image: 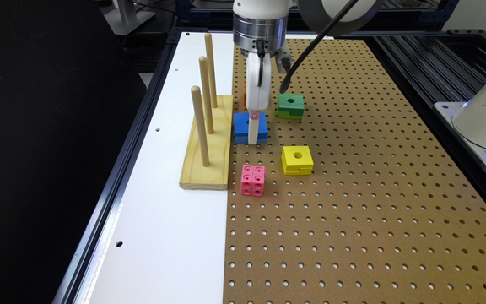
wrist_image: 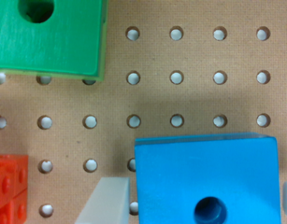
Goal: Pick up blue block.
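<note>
- The blue block (image: 250, 127) (wrist_image: 207, 179) lies on the pegboard (image: 352, 202), just beside the wooden peg stand (image: 207, 143).
- The gripper (image: 254, 135) straddles it, fingers (wrist_image: 108, 203) spread wide on either side, not yet clamped.
- Green block (image: 290, 105) sits at two o'clock, yellow block (image: 297, 160) at four, pink cube (image: 252, 180) at six.

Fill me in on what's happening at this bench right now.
A single robot arm has its gripper lowered over the blue block on the brown pegboard. In the wrist view one finger sits beside one side of the block and the other shows at the opposite side, so the jaws are open around it and it has not been lifted. The green block, yellow block and pink cube lie nearby, apart from it. A wooden peg stand sits on the white board alongside.
</note>
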{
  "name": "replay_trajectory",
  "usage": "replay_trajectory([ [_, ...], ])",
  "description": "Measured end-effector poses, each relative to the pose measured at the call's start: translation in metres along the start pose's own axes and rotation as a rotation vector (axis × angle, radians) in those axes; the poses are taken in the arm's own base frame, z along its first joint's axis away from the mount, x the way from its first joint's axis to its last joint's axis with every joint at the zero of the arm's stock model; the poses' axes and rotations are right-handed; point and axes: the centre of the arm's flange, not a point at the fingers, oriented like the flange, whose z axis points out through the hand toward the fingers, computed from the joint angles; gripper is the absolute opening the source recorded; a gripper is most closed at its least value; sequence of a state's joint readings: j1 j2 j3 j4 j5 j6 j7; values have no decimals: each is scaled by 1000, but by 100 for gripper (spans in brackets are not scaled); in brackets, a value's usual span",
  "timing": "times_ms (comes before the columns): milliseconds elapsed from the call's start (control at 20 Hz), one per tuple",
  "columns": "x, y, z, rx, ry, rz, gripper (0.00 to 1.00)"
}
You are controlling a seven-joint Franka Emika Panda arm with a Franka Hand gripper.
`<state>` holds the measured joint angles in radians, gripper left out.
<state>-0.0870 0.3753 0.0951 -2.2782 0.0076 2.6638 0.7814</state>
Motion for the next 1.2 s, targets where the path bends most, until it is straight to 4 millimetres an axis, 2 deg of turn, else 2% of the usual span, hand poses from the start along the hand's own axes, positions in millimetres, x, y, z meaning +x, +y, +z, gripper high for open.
replay_trajectory([
  [550, 3, -3, -3, 7, 7, -1, 100],
  [750, 1, -2, 15, 6, 1, 0, 100],
  [1200, 5, -7, 15, 13, 9, -4, 100],
])
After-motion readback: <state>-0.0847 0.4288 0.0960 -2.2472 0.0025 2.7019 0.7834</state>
